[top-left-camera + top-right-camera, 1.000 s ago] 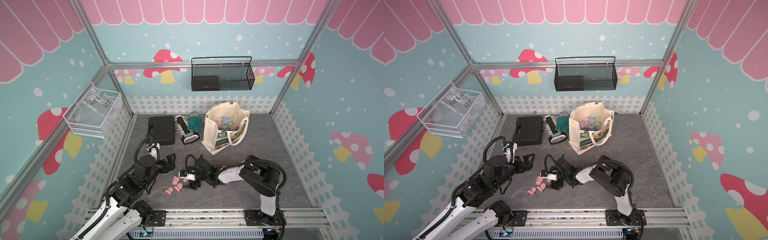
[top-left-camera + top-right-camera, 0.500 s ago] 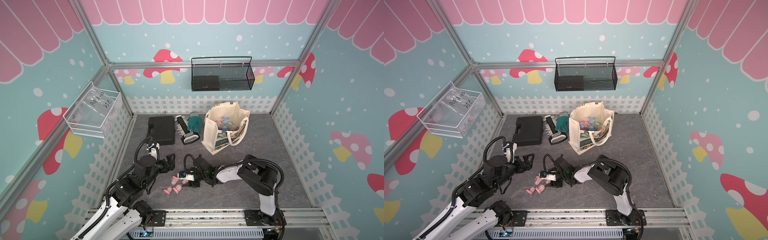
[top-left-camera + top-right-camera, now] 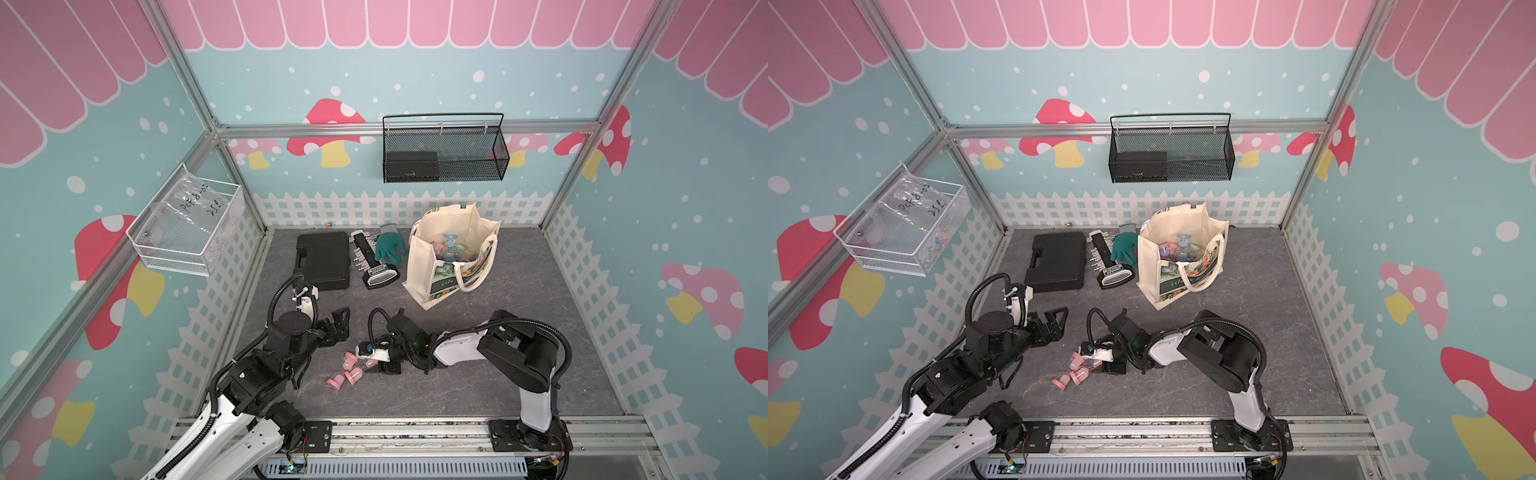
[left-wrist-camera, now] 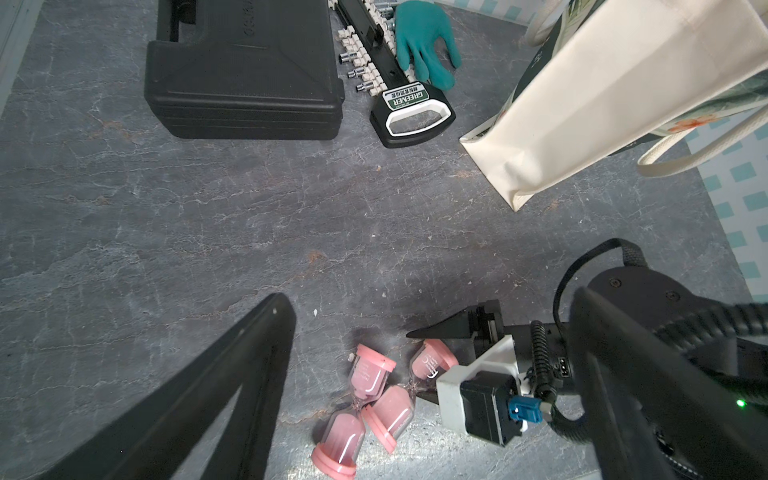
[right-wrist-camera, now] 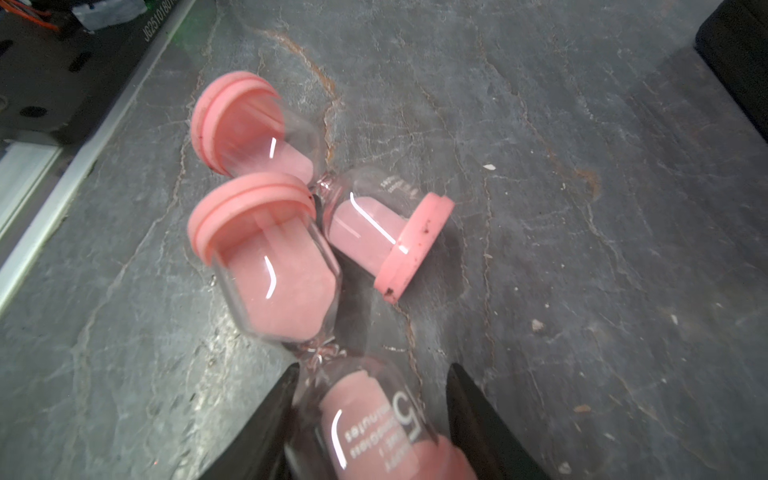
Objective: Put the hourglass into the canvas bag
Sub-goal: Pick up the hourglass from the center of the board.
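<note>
Ana: Since a second ago the right fingers [image 3: 380,366] have drawn in from wide apart onto the hourglass [image 5: 299,307]. Has anything else shifted?

Ben: Nothing that I can make out. The left fingers [image 3: 340,322] hang spread wide with nothing between them. They are well above the right ones and clear of the pink glass.

Ana: Take the big things first. Where is the canvas bag [image 3: 449,257]?

Ben: It stands upright with its mouth open on the grey counter [image 3: 540,332], well apart from both sets of fingers and beyond the right ones. Small coloured pieces lie inside it.

Ana: And beyond the left fingers?

Ben: A closed black case [image 3: 323,259] lies well beyond them. Just beside the case is a black socket rail [image 3: 372,259]. A green glove [image 3: 390,249] touches the rail and sits between it and the bag.

Ana: How is the grip itself?

Ben: In the right wrist view one finger presses the glass bulb marked "5 minutes" and the other meets the pink end cap, so the fingers are closed on that bulb. The hourglass lies on its side on the counter. Its free end reaches past the fingertips and touches the neck of a second hourglass [image 5: 365,224]. That one also lies on its side, just ahead of the fingertips.
</note>
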